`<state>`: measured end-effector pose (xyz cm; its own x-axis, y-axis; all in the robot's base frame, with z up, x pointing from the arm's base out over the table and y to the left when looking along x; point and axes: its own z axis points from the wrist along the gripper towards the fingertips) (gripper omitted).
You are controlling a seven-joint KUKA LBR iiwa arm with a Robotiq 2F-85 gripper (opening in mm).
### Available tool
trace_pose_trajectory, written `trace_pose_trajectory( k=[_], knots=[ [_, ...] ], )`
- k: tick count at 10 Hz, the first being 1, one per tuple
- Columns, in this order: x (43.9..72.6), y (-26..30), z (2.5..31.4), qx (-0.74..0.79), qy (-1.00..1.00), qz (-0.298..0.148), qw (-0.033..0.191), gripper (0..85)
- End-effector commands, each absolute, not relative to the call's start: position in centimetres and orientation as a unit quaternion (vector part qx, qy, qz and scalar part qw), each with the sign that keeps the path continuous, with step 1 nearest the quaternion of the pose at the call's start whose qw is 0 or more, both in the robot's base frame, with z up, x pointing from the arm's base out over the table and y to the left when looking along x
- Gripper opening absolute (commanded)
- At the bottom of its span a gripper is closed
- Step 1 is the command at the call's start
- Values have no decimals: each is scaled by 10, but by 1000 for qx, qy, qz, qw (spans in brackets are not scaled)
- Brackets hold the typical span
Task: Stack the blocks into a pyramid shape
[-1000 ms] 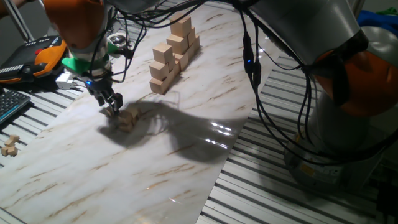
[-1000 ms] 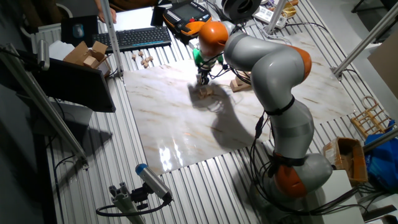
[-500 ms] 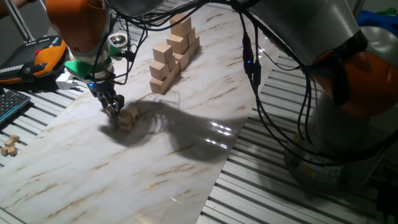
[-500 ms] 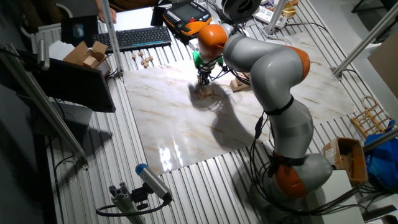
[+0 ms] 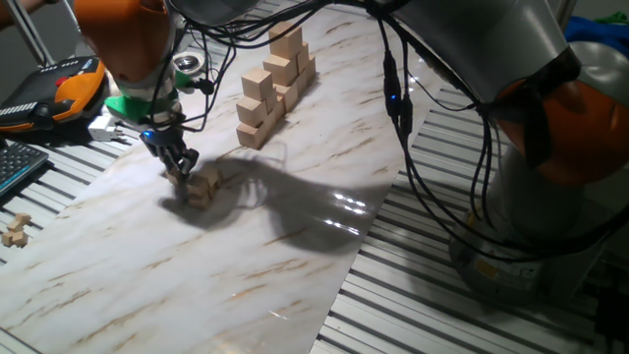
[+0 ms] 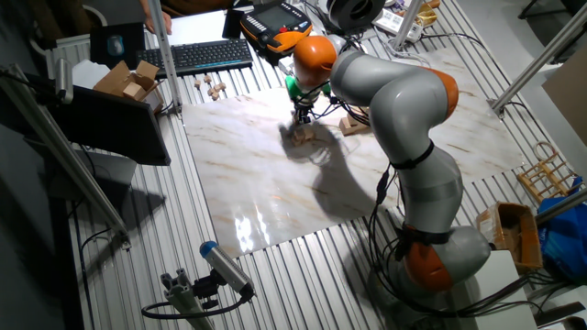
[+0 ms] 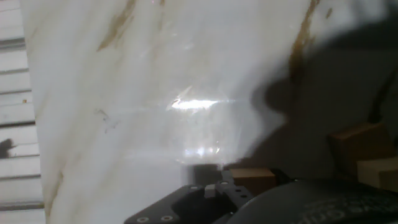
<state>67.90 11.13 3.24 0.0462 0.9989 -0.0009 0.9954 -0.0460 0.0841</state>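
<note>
The blocks (image 5: 201, 187) are sitting in a small huddle left of centre in one fixed view, on the marble board (image 5: 295, 246), inside the arm's shadow. In the other fixed view they are showing as a tiny pale clump (image 6: 304, 135) near the top centre. You are looking at plain light-wood cubes: likely light, stiff and not fragile, with smooth faces that could slide on the glossy board if nudged. Take each one across two opposite flat faces, near mid-height, square to the fingers.

The gripper (image 5: 177, 172) is hanging just left of the huddle, tips down near the board. The hand view is showing a small wooden cube (image 7: 252, 179) right by the finger hardware at the bottom edge, with more cubes (image 7: 364, 152) at lower right. Whether the jaws are gripping that cube or standing apart, you cannot tell.

The tall stack of larger cubes (image 5: 275, 84) is standing well apart, toward the upper centre. A few loose wooden bits (image 5: 14, 230) are lying off the board at far left.
</note>
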Motion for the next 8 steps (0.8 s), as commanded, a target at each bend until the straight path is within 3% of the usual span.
trace_pose_trajectory(
  k=[1, 4, 6, 8],
  knots=[
    [680, 114, 34, 713, 700, 28, 30, 0],
    [688, 131, 54, 685, 728, 18, 22, 0],
    [686, 130, 70, 639, 768, 43, 13, 0],
    [680, 119, 81, 579, 812, 67, -19, 0]
  ],
)
